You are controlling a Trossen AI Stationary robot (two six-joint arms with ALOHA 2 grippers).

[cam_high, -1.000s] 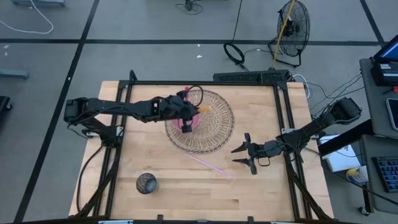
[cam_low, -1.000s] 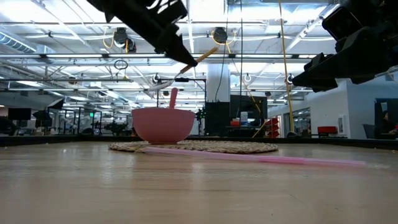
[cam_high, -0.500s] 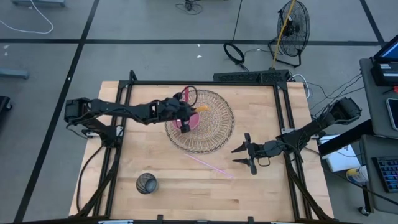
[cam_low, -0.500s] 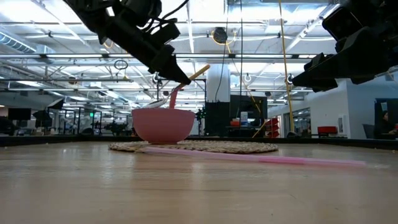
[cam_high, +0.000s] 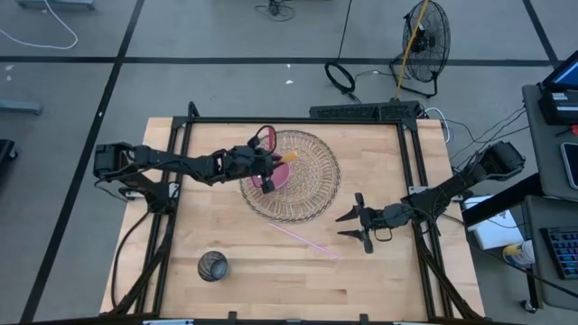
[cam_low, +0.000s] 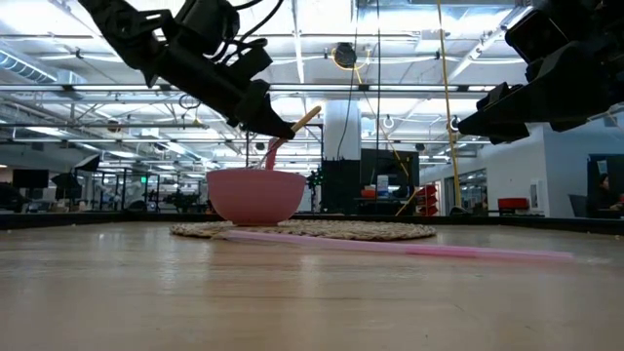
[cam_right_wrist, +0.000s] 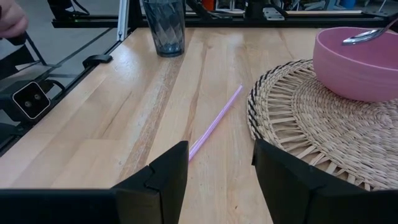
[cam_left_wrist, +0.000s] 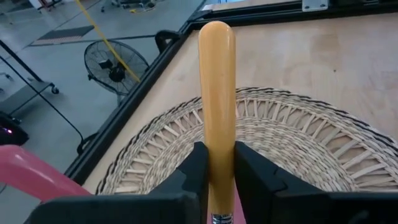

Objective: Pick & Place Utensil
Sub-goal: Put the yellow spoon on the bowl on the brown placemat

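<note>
A pink bowl (cam_high: 278, 176) stands on a round woven mat (cam_high: 307, 194) at the table's middle. My left gripper (cam_high: 269, 169) hangs over the bowl, shut on a spoon with a wooden handle (cam_low: 305, 119). The spoon's metal head (cam_right_wrist: 365, 36) shows just above the bowl's rim. A pink utensil (cam_low: 272, 152) leans up out of the bowl beside it. A pink straw (cam_high: 303, 238) lies flat on the wood in front of the mat. My right gripper (cam_high: 346, 226) waits open near the table's right side, pointing toward the straw. My left gripper pinches the spoon's wooden handle (cam_left_wrist: 217, 167) between its two fingers, low on the handle close to the metal neck. The handle's rounded free end (cam_left_wrist: 216, 37) sticks out ahead of the fingers. The spoon is tilted, handle end up and head down at the bowl.
A dark ribbed glass (cam_high: 212, 265) stands near the table's front left. A black frame (cam_high: 298, 119) runs along the table's far edge and sides. Bare wood lies between the mat and the front edge.
My left gripper has come down toward the pink bowl and drawn back a little toward the table's left, keeping hold of the spoon. The spoon has sunk with it, so its metal head now sits at the bowl's rim instead of well above it.
</note>
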